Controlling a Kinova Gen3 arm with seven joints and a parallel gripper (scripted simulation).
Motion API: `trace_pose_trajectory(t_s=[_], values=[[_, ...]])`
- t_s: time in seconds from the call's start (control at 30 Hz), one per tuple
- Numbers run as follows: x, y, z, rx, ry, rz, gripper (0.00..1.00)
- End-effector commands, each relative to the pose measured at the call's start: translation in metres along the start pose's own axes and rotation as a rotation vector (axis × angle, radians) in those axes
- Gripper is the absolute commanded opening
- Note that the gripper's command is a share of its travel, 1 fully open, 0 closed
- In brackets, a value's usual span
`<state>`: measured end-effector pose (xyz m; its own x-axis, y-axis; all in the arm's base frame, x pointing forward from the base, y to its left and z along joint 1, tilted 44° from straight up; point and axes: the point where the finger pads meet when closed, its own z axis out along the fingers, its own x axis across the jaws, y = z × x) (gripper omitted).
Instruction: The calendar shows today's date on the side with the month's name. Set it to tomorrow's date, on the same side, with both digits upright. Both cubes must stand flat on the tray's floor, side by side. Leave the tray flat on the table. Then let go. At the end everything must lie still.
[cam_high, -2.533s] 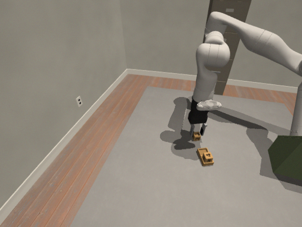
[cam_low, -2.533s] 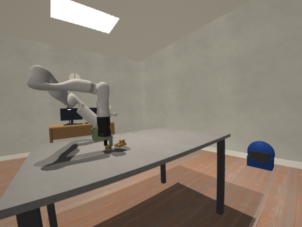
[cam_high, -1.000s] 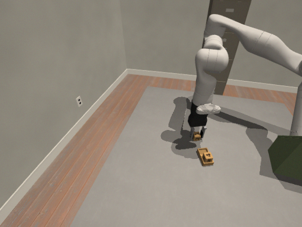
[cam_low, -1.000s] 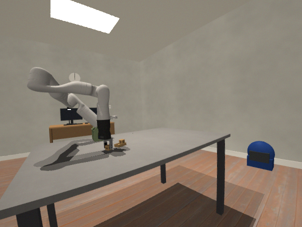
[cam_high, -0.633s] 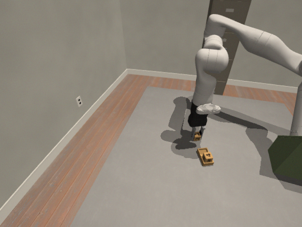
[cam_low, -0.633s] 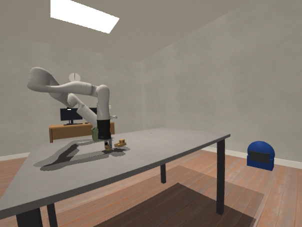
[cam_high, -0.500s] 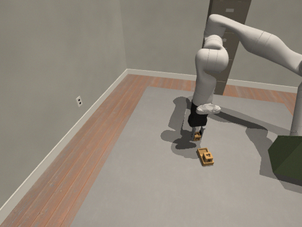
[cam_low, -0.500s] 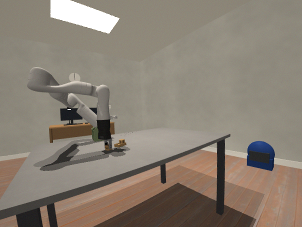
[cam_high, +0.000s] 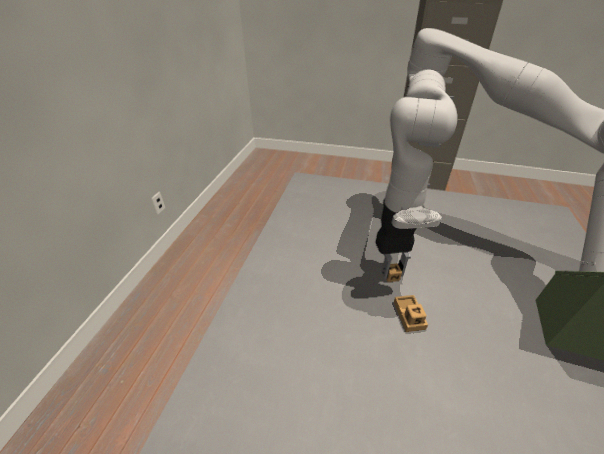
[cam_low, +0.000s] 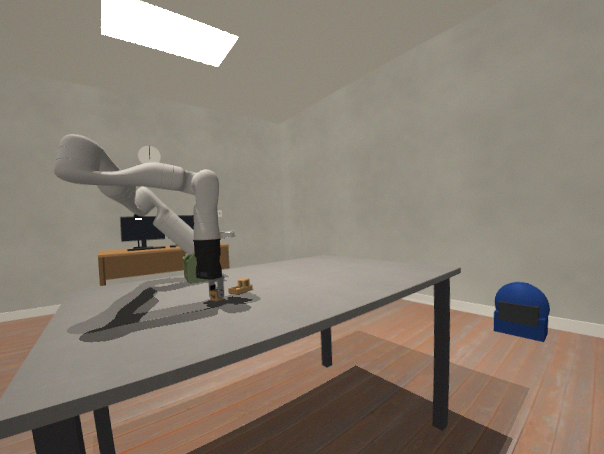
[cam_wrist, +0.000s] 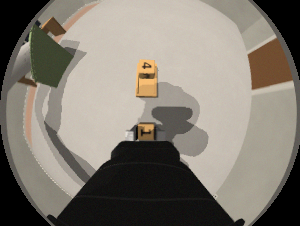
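Honestly, my pincer (cam_high: 395, 270) (cam_low: 216, 295) (cam_wrist: 146, 130) is about half open around the loose cube (cam_high: 394, 273) (cam_low: 215, 296) (cam_wrist: 146, 132), on the table beside the tray (cam_high: 402, 312) (cam_low: 234, 290) (cam_wrist: 147, 94); can't tell if it's gripped. Looks light, stiff, so I'd pinch opposite sides low.

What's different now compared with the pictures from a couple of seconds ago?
The arm has come down a little, and the jaws have drawn inward around the loose cube. I can't tell whether they grip it yet. The tray and the cube standing in it look unmoved.
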<state>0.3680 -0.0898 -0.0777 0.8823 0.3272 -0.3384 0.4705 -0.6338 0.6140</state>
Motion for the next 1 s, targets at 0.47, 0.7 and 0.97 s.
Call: trace_pose_trajectory(t_s=[0.47, 0.7, 0.97], values=[[0.001, 0.000, -0.007, 0.000, 0.002, 0.000, 0.57], [0.001, 0.000, -0.049, 0.000, 0.002, 0.000, 0.57], [0.000, 0.000, -0.090, 0.000, 0.002, 0.000, 0.57]])
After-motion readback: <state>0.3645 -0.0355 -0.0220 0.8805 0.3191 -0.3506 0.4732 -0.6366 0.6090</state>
